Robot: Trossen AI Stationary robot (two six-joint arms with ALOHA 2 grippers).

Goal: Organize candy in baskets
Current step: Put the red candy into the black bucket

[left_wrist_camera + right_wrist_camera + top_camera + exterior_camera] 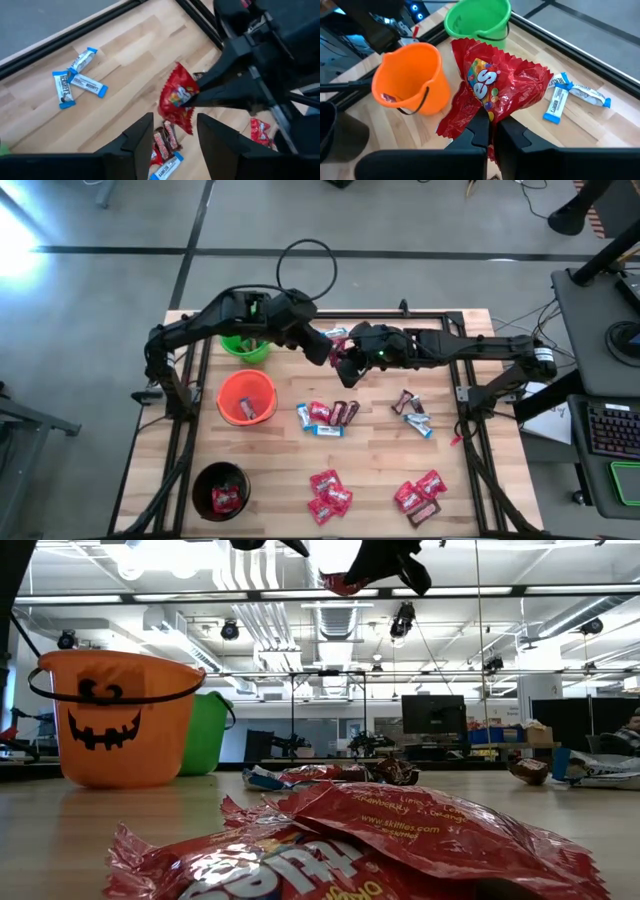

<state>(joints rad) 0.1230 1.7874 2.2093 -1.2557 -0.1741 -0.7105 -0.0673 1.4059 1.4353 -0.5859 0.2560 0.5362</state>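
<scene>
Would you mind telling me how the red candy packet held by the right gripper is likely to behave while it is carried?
The red candy packet probably stays floppy: it crumples and spreads above the right gripper, pinched at one edge. Its glossy wrapper may be slippery, so it could slide free. It seems light, hanging without stretching.

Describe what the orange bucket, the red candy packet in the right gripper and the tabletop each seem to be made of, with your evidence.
Orange bucket: probably moulded plastic, with smooth, evenly coloured walls and a thin dark handle.
Red candy packet, pinched in the right gripper: glossy film or foil-like wrapper, crinkled and shiny, with zigzag-cut edges.
Tabletop: looks like pale wood in joined strips, matte, with visible grain.
</scene>
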